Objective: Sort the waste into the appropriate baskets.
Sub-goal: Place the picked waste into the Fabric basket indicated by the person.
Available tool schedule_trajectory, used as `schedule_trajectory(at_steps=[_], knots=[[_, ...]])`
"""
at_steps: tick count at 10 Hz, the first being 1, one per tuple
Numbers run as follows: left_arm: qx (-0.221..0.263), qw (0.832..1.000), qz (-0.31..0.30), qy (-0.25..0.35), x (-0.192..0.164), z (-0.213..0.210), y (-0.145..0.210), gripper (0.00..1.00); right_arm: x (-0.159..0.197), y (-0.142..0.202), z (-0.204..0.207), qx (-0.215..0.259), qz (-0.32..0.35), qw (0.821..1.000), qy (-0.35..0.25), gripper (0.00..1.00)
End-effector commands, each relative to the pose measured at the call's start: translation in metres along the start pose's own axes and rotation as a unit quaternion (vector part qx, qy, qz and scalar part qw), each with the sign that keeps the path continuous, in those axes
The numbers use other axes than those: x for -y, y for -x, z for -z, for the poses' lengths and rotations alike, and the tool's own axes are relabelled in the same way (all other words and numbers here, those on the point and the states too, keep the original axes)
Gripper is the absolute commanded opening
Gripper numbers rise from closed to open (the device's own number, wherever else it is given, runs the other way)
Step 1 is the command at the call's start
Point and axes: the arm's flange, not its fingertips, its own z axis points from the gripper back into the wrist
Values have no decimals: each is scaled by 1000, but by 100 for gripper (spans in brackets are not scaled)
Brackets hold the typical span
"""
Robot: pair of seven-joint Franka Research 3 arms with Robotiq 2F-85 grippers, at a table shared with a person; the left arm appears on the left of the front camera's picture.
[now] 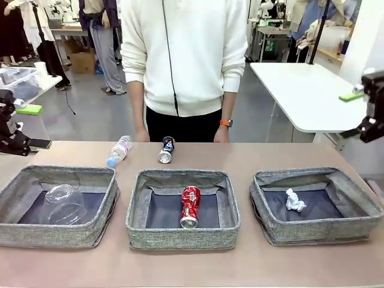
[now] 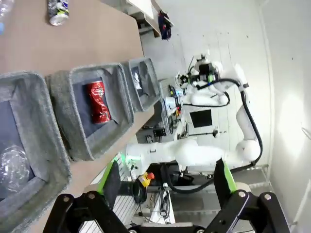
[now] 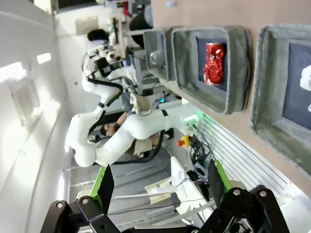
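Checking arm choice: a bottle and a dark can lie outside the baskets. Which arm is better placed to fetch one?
Left, likely. The bottle and can both lie left of centre, nearer the open, empty left gripper; the right gripper hangs far to their right.

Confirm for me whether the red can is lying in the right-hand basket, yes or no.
No, the red can lies in the middle basket, while the right basket holds the crumpled paper ball.

The red can [image 1: 190,206] carries white print too small to read. The labels on the dark can [image 1: 167,149] and the bottle [image 1: 119,150] are likewise illegible.
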Motion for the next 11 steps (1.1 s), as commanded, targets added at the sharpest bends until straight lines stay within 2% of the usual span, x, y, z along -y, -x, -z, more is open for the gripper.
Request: schedule_trajectory(at_steps=[1, 2, 4, 5, 6, 11], knots=[[23, 999, -18, -16, -4, -7, -9, 100, 2, 43, 12, 24, -8, 999, -35, 100], [23, 999, -26, -16, -12, -11, -14, 100, -6, 72, 21, 15, -9, 1000, -18, 100], [50, 998, -30, 0, -22, -13, -20, 100, -28, 121, 51, 3, -43, 996, 75, 100], [41, 998, -39, 5, -22, -14, -19, 100, -35, 115, 67, 41, -58, 991, 115, 100], [31, 999, -29, -13, -23, -14, -12, 100, -7, 91, 36, -2, -28, 999, 28, 100], [31, 999, -29, -13, -23, -14, -12, 100, -7, 91, 36, -2, -28, 999, 28, 100]])
